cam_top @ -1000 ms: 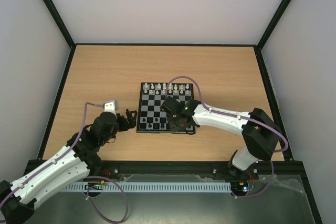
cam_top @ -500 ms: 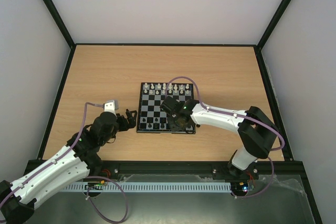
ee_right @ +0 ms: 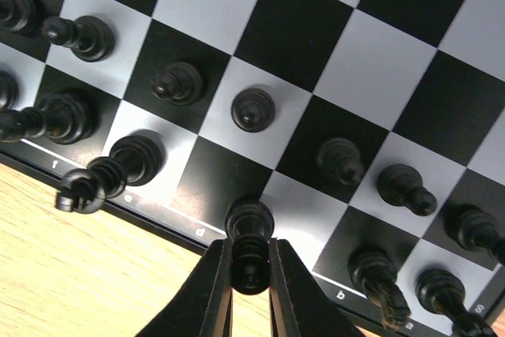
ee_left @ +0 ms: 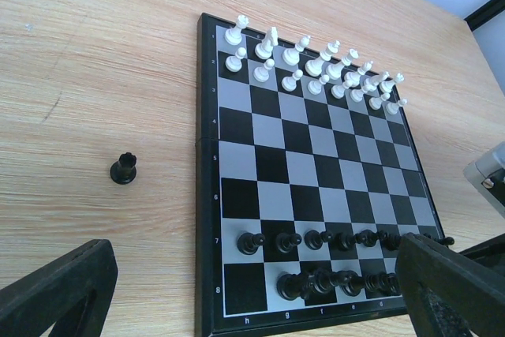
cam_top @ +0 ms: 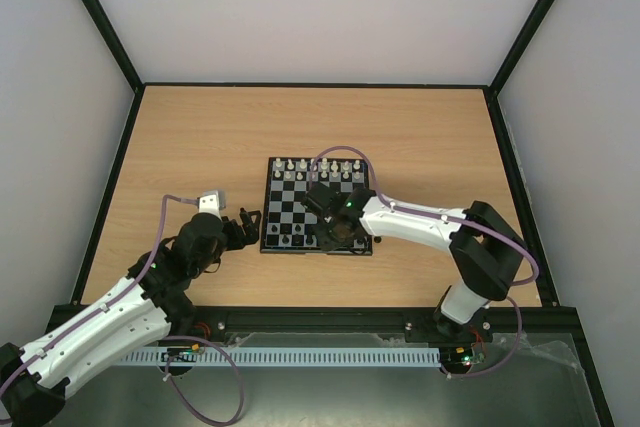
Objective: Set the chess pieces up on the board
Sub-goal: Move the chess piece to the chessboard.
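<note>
Clenched jaws mark the right gripper [ee_right: 250, 272]: its two fingers pinch the top of a black piece [ee_right: 250, 226] from either side. That piece stands upright on a dark square in the nearest row of the board [ee_right: 371, 61], right at the near border. Close neighbours crowd it. A black pawn [ee_right: 252, 108] stands one square farther in, and taller black pieces [ee_right: 132, 159] fill the edge row on both sides, one of them reaching out over the border.

From above, the right gripper [cam_top: 333, 230] and its arm [cam_top: 420, 222] lie across the near right part of the board [cam_top: 290, 203] and hide the squares beneath. A purple cable [cam_top: 345, 150] arches over the far right corner.

Jaws of the left gripper [ee_left: 254, 250] are spread wide, grasping nothing. This left gripper [cam_top: 245, 225] hovers low over the table [cam_top: 200, 137], just off the board's near left side.

White pieces [ee_left: 316, 73] fill the two far rows. On the table left of the board, apart from its edge, stands a lone black piece [ee_left: 123, 169], upright.
</note>
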`<move>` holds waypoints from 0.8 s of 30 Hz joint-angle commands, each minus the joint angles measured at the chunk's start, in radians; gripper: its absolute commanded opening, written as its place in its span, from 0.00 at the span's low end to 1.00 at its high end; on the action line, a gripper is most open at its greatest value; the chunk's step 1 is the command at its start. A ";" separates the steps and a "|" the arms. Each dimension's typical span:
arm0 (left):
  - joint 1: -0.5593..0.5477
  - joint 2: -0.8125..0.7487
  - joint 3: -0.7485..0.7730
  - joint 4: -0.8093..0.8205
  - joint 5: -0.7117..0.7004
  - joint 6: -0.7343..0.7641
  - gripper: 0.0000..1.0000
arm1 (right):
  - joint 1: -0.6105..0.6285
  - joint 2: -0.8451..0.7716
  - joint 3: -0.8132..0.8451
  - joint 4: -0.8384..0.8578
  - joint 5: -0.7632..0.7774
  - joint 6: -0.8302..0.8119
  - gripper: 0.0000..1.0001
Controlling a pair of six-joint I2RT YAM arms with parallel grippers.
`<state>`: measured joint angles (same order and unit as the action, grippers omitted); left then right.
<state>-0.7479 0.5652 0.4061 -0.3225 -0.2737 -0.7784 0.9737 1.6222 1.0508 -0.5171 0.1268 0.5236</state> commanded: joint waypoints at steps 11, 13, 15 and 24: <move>-0.004 0.004 -0.005 -0.002 -0.022 -0.005 0.99 | 0.029 0.068 0.079 -0.024 -0.007 -0.020 0.12; -0.003 0.003 -0.004 -0.003 -0.022 -0.004 0.99 | 0.030 0.073 0.082 -0.027 -0.003 -0.019 0.13; -0.003 0.002 -0.004 -0.004 -0.022 -0.004 0.99 | 0.030 0.072 0.083 -0.030 0.000 -0.018 0.18; -0.004 0.021 0.002 -0.013 -0.041 -0.011 1.00 | 0.032 -0.029 0.093 -0.071 0.051 0.003 0.50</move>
<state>-0.7479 0.5682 0.4061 -0.3225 -0.2813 -0.7792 0.9981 1.6691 1.1130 -0.5140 0.1329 0.5156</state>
